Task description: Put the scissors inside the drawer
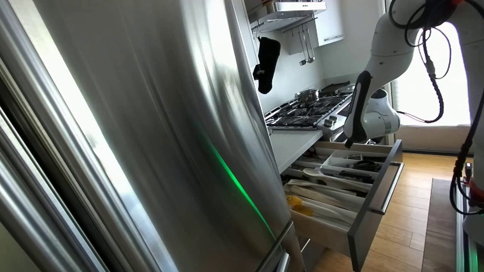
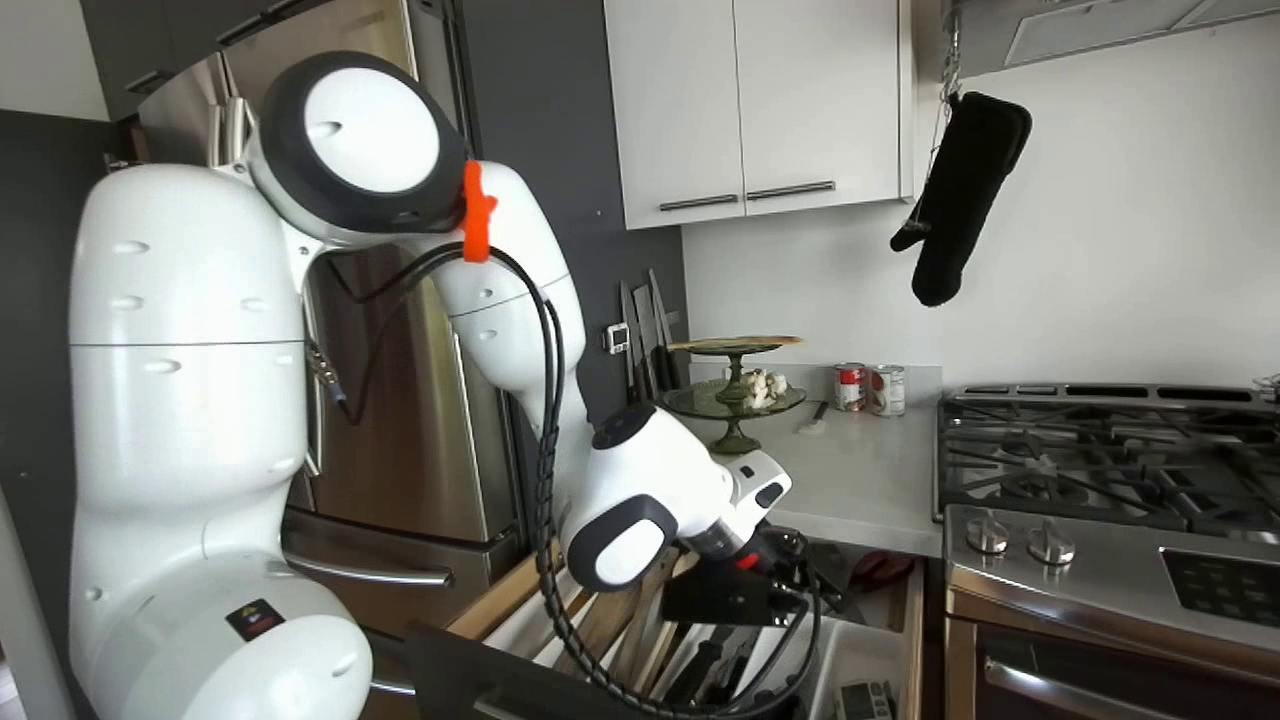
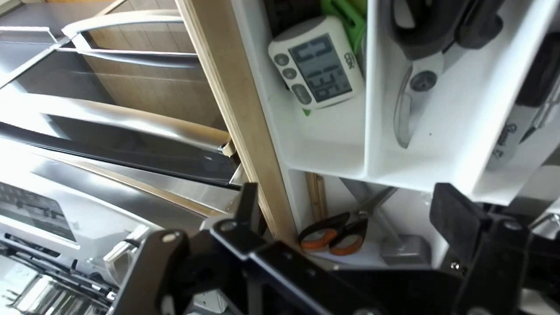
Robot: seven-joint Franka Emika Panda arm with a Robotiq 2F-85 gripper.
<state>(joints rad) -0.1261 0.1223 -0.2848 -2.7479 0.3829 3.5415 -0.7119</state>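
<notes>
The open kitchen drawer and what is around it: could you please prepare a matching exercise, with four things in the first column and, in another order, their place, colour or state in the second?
Column one
1. scissors
2. digital timer
3. oven mitt
4. hand

Column two
A. open, above the drawer
B. with orange-and-black handles
C. hanging below the range hood
D. white, showing digits

Right pairs: 1-B, 2-D, 3-C, 4-A

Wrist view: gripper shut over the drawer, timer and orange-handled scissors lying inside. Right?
Not shut: the wrist view shows the gripper open, its fingers well apart. The rest holds: it is over the drawer, with the timer and orange-handled scissors lying inside.
</notes>
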